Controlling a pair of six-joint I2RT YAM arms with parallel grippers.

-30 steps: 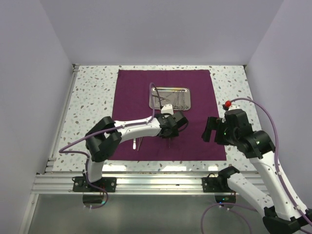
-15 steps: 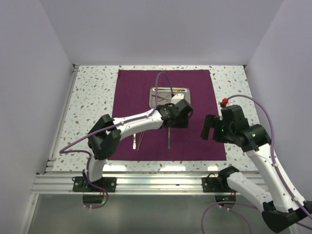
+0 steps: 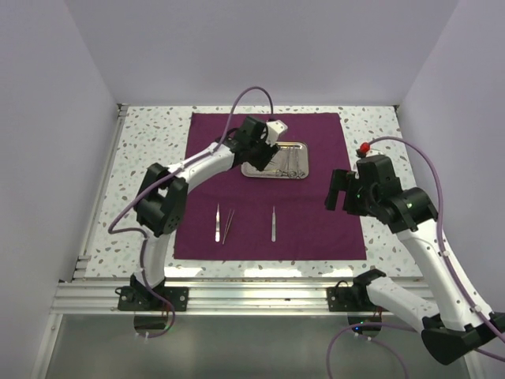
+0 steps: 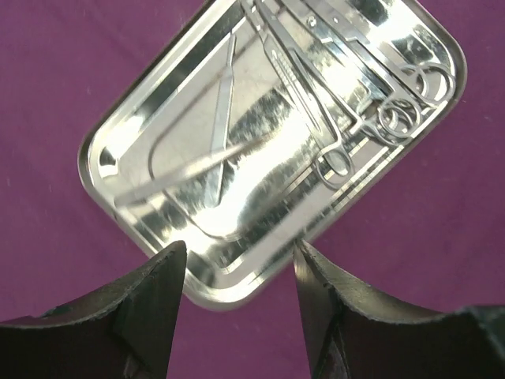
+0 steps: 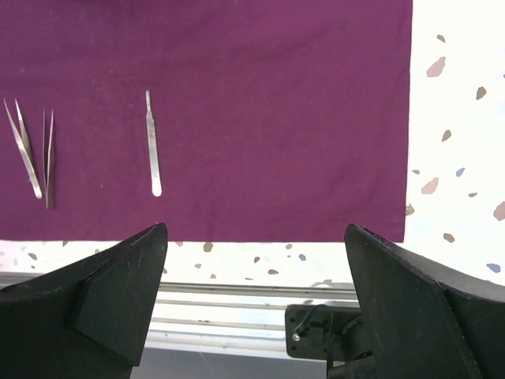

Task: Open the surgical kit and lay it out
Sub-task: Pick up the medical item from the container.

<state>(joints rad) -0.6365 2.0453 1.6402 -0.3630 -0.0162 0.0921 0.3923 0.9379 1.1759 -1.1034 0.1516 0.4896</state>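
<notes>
The dark purple cloth (image 3: 316, 142) of the surgical kit lies spread flat on the table. On its far half sits the steel tray (image 3: 301, 173), also in the left wrist view (image 4: 252, 181), holding ring-handled scissors and forceps (image 4: 394, 114) and a thin straight tool (image 4: 223, 118). My left gripper (image 3: 263, 148) hovers over the tray's near corner, open (image 4: 238, 249) and empty. Two tweezers (image 3: 222, 224) and one slim tool (image 3: 273, 223) lie side by side on the cloth's near half, also seen from the right wrist (image 5: 152, 146). My right gripper (image 3: 339, 197) hangs open (image 5: 256, 229) above the cloth's right front edge.
The speckled white table (image 3: 150, 150) borders the cloth on all sides. An aluminium rail (image 3: 237, 296) and the arm bases run along the near edge. Plain walls close in the left, right and back.
My left gripper opened, left the slim tool on the cloth's near half beside the tweezers, and swung back over the tray. The right arm shifted only slightly.
</notes>
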